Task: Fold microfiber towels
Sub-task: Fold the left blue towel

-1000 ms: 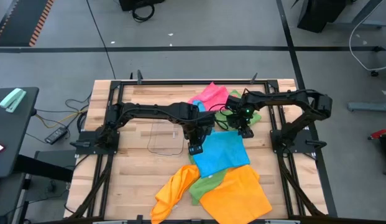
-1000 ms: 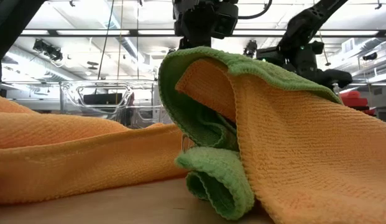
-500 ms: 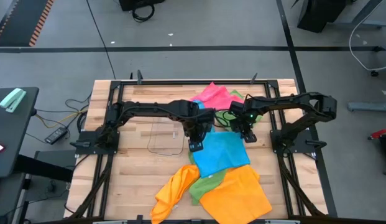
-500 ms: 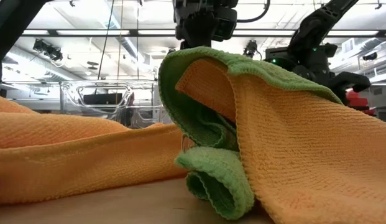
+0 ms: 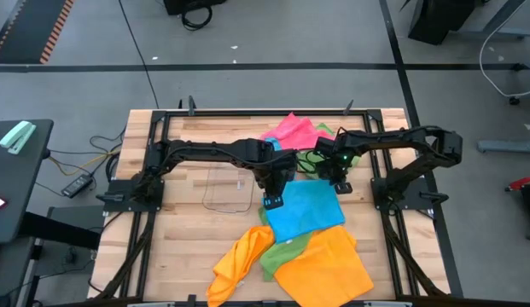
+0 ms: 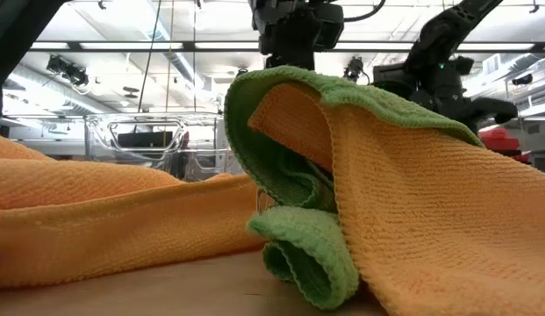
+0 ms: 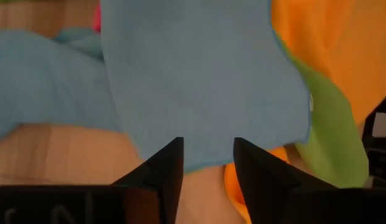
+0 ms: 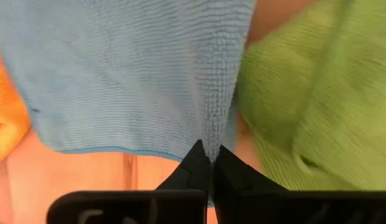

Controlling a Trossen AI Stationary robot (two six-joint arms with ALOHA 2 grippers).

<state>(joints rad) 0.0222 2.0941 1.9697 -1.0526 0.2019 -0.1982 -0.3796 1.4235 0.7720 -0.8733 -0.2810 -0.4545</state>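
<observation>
A sky-blue towel (image 5: 305, 209) lies spread at the table's middle. Its near end rests on a green towel (image 5: 286, 250) and an orange towel (image 5: 329, 264). My right gripper (image 5: 340, 184) is shut on the blue towel at its far right corner. My left gripper (image 5: 270, 202) stands open over the blue towel's left edge (image 7: 205, 163), both fingertips on the same side of it. A pink towel (image 5: 290, 132) and another green towel (image 5: 346, 158) lie at the far side. A second orange towel (image 5: 237, 260) is bunched at the near left. My right gripper pinches the blue towel's edge (image 8: 212, 134) between its two shut fingers, close to the far right corner. The fingers come steeply from above. The cloth gathers into a small ridge at the fingertips, and the rest of the towel lies flat on the table.
A small clear plastic tray (image 5: 229, 189) sits on the wood left of the blue towel. In the low view the near orange towel (image 6: 412, 211), draped over green cloth (image 6: 290, 184), hides the table behind it. A black frame (image 5: 154, 128) runs round the table.
My right arm has shifted a little toward the table's right and near side, and its gripper now stands at the blue towel's far right corner. The towels lie as they did.
</observation>
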